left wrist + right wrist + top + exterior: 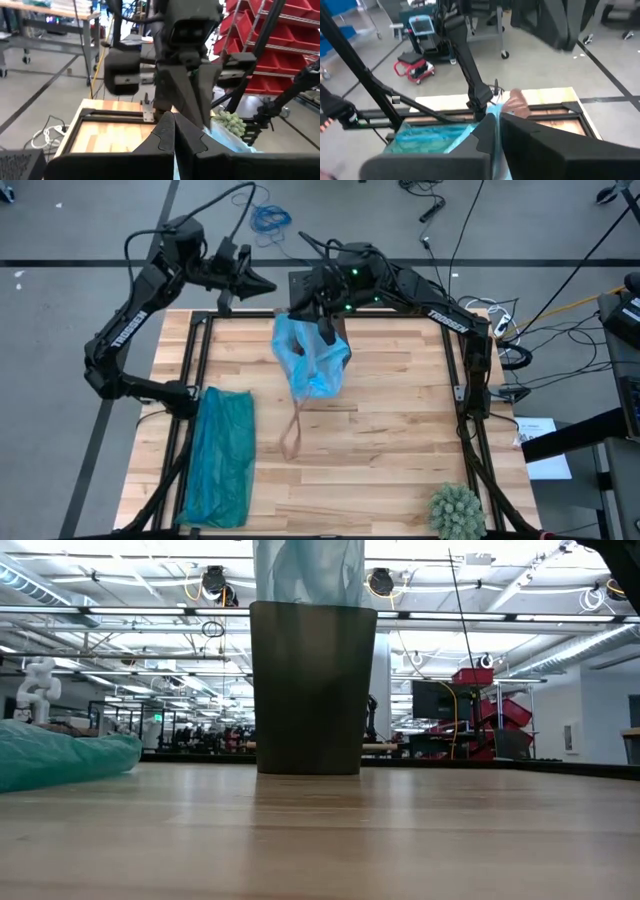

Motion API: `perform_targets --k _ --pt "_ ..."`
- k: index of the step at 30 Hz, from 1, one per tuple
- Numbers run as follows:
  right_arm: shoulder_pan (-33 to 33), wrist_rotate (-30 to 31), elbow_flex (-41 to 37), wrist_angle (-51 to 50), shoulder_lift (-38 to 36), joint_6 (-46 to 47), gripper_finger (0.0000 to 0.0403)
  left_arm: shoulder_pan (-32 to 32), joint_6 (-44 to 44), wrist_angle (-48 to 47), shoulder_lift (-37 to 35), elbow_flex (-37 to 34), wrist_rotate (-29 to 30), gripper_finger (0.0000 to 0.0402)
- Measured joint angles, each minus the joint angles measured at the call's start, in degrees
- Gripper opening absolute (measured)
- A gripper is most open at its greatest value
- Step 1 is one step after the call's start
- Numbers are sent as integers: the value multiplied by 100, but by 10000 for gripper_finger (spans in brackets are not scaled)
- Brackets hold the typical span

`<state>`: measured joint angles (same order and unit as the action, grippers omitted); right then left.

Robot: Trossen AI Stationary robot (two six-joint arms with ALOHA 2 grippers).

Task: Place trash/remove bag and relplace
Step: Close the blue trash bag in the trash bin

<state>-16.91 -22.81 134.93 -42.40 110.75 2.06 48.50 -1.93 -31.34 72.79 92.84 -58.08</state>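
Left arm: reaches from the table's left edge up to the far side; my left gripper hangs just left of the bin, apart from the bag.
Left fingers: pressed together with no gap and nothing between them, as my left wrist view shows.
Teal bag: lies flat along the left side of the table, near the front; in the low view it is a low heap at the left.
Bag: pale blue, lifted by its top above the far middle of the table, with its body spread toward the table's centre.
Bin: dark, upright at the far middle of the table; blue plastic stands out of its mouth in the low view.
Brown scrap: a thin strip hanging from the bag above the wood.
Right gripper: over the bin at the bag's top edge, fingers clamped narrow on the blue film, which runs between them in my right wrist view.
Green ball: spiky, at the front right corner, well apart from everything else.
Table: bare pale wood between the bag and the ball.
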Motion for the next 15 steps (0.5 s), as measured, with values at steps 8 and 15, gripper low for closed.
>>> perform_targets --k 8,15 --pt "0 17 0 104 -73 33 76 -65 1 -377 -13 36 -168 5" --pt "0 13 2 71 -73 27 99 -151 -322 -1066 -21 36 -176 85"
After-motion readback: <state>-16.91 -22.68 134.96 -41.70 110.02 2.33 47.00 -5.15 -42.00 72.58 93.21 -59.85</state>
